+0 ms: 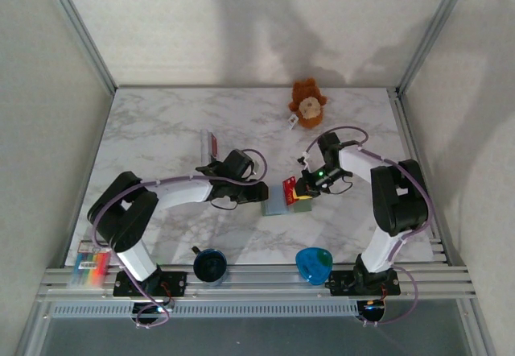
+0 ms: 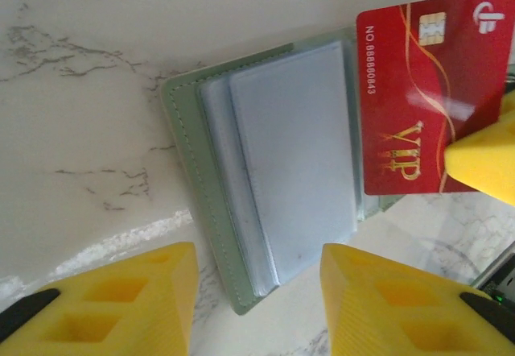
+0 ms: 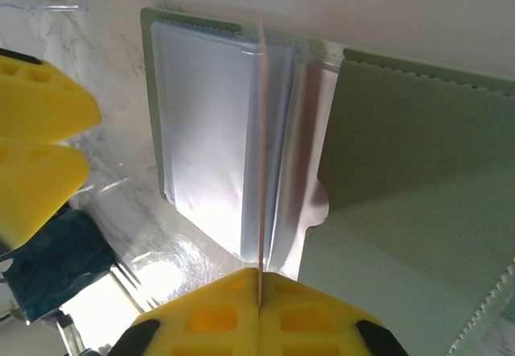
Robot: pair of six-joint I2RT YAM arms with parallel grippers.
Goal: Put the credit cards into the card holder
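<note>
Credit card [image 2: 410, 90], corner hidden inside right gripper [image 3: 259, 287]

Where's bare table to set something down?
Free: far-left table between the clear stand and the left wall; back strip left of the plush bear. Crowded: centre, left gripper and right gripper with a red card at the card holder.

Left fingers [image 2: 161, 312] spread apart — right fingers [image 3: 322, 308] pressed tightly together.
</note>
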